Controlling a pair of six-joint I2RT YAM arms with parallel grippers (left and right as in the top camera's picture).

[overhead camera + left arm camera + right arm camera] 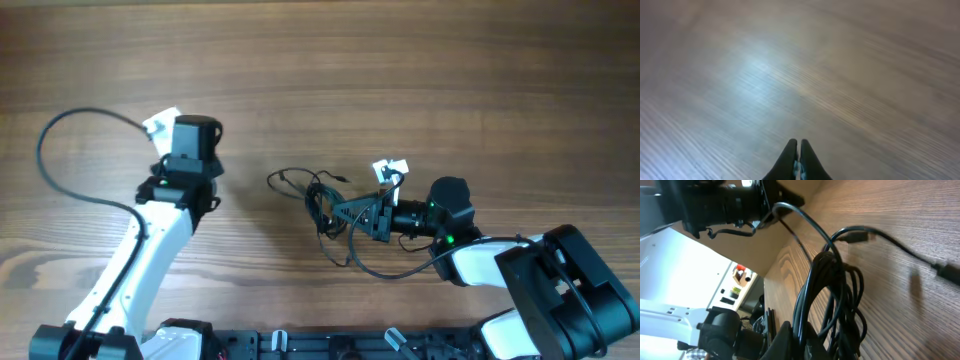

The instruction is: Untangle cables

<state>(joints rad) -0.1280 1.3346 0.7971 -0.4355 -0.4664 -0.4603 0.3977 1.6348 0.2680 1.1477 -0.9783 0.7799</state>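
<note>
The cables (318, 197) hang bunched in a loose knot above the middle of the wooden table (400, 60). 1 thin strand trails toward the upper left of the knot, and another loops down and right beneath the right arm (470, 262). That arm reaches in from the lower right corner. The right gripper (336, 207) has its tips buried in the right side of the knot, with a small white tag (390, 169) just above it.

In the right wrist view the bundle (832, 290) fills the centre. Several strands run down between the 2 dark fingers (782, 341) at the bottom edge, which look clamped on them. A small plug (857, 237) sticks out at the upper right of the bundle, and a second connector (946, 273) hangs above the wood near the right edge.

The left arm (150, 250) stands well apart from the knot, in the left half of the overhead frame. The left gripper (797, 143) has its jaws pressed together, holding nothing, above bare, blurred wood grain.
</note>
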